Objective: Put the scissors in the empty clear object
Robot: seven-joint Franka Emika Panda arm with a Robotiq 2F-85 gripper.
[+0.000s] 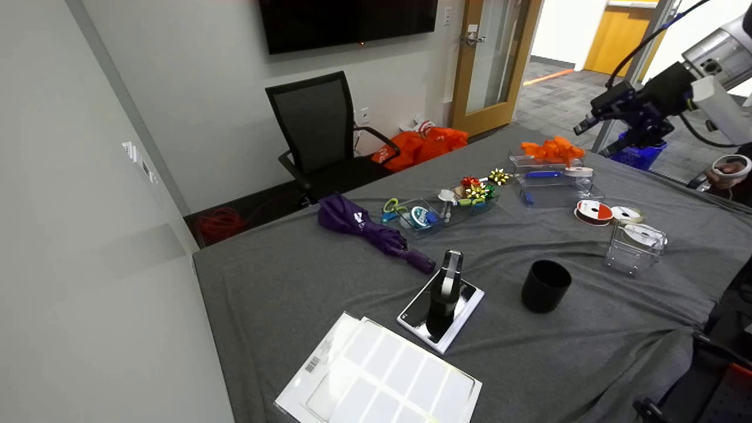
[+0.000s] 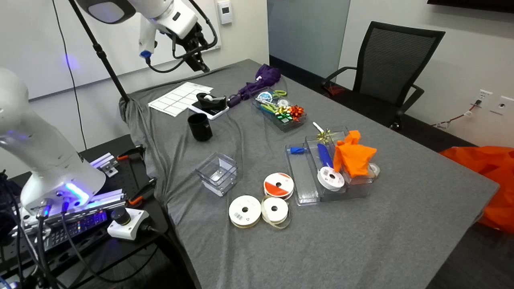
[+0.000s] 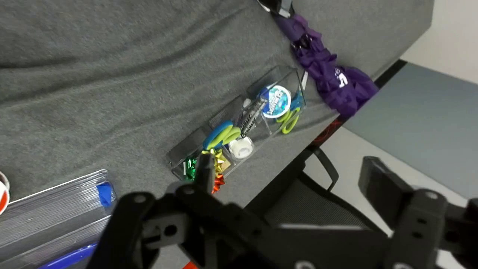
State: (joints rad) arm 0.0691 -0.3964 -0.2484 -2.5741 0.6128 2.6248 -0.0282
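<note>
Hand [image 3: 289, 173] spread wide, scissors [image 3: 221, 136] in clear tray [image 3: 188, 145], second pair [image 3: 297, 101] seemingly just outside, clear box [image 2: 215, 185] near mug [image 2: 200, 127]

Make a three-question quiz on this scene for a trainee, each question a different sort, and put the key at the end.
1. Multiple choice. How many pairs of scissors show in the wrist view?
A) One
B) Two
C) Four

2. True or false. The end effector hangs open and holds nothing.

3. Fill in the missing word. The empty clear box rests on a ____ cloth.

Key: 1. B; 2. True; 3. gray
</note>
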